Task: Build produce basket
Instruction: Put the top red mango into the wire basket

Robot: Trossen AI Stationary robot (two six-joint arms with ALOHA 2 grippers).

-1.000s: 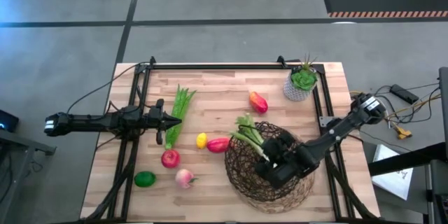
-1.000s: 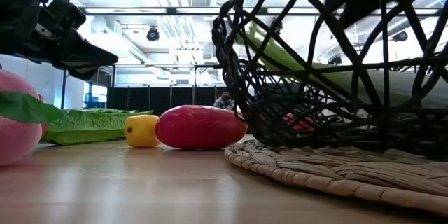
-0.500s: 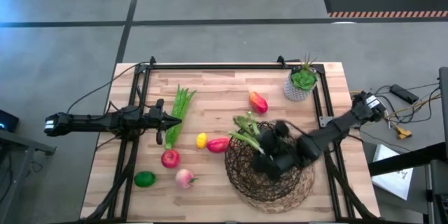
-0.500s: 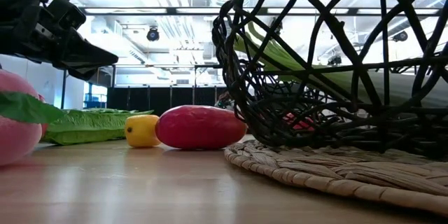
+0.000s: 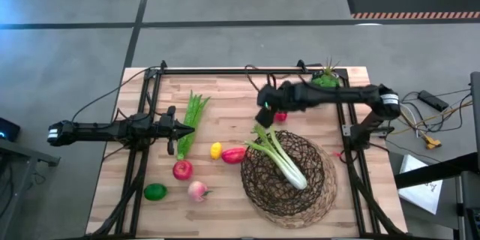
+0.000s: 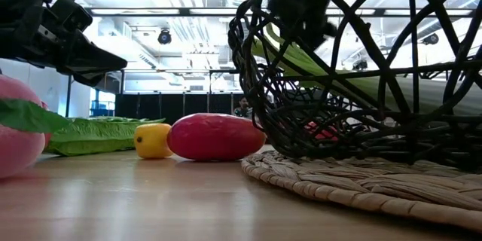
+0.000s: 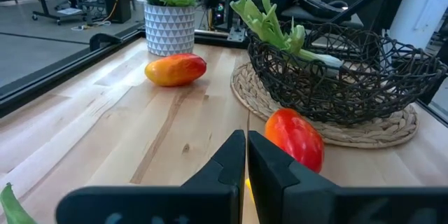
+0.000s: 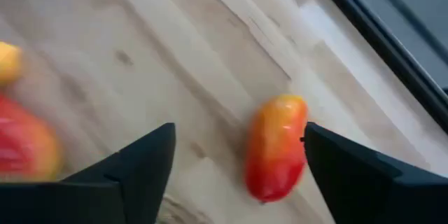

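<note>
- The basket (image 5: 289, 176), a round dark open weave, is sitting on a woven mat (image 6: 361, 184) at the lower right of the high view, holding the leafy green (image 5: 279, 157), whose white stalk is lying across it with leaves poking over the upper left rim.
- The mango (image 8: 275, 147), red-orange, is lying on the tabletop (image 5: 232, 94) above the basket, mostly hidden in the high view by the right end effector (image 5: 264, 112).
- The right end effector is hovering over the mango with its fingers spread wide, gripping nothing.
- The left end effector (image 7: 246, 155) is waiting at the left centre of the high view, fingers pressed together and empty.
- The beans (image 5: 190, 122), lemon (image 5: 216, 150), pepper (image 5: 234, 154), apple (image 5: 182, 169), peach (image 5: 197, 190) and lime (image 5: 155, 192) are lying apart on the pale wood planks, left of the basket.
- A potted plant (image 5: 323, 88) is standing at the upper right corner.
- Grey floor is surrounding the tabletop; the low view is showing a bright ceiling with lights beyond.
- In the low view the peach is being cut off at the left edge.
</note>
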